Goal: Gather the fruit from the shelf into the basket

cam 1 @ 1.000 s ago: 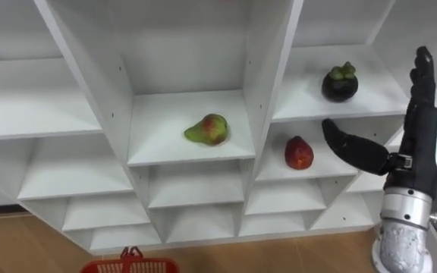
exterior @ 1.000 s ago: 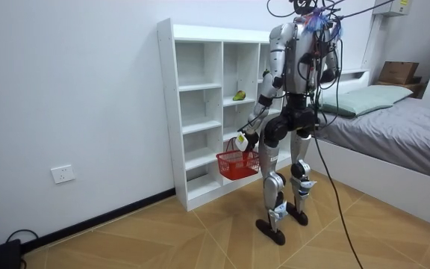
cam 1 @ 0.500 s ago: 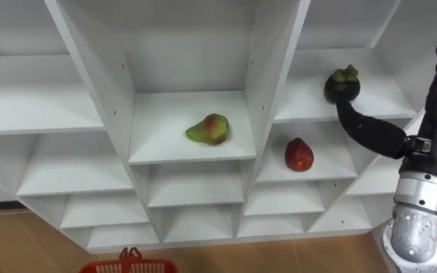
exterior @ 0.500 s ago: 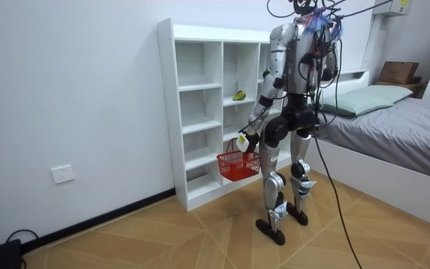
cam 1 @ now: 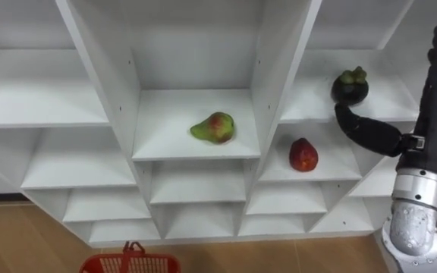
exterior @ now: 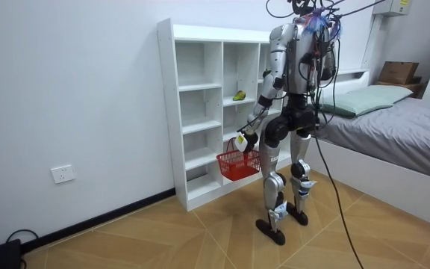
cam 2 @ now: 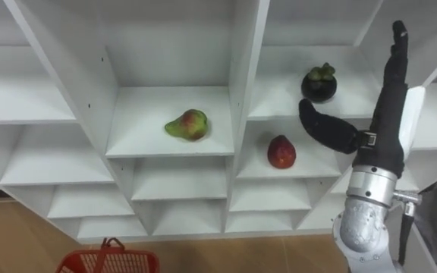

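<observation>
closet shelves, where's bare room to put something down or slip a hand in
Free: every shelf in the left column of the closet, left of the pear, and the low shelves under the pear and the red fruit. Crowded: the right column, where the right hand is up beside the dark fruit, above the red fruit.

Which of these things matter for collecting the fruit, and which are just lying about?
Job: pear, red fruit, mangosteen, closet, red basket hanging from left hand, open right hand.
Lying about: bed, pillow, cardboard box, wall socket.
</observation>
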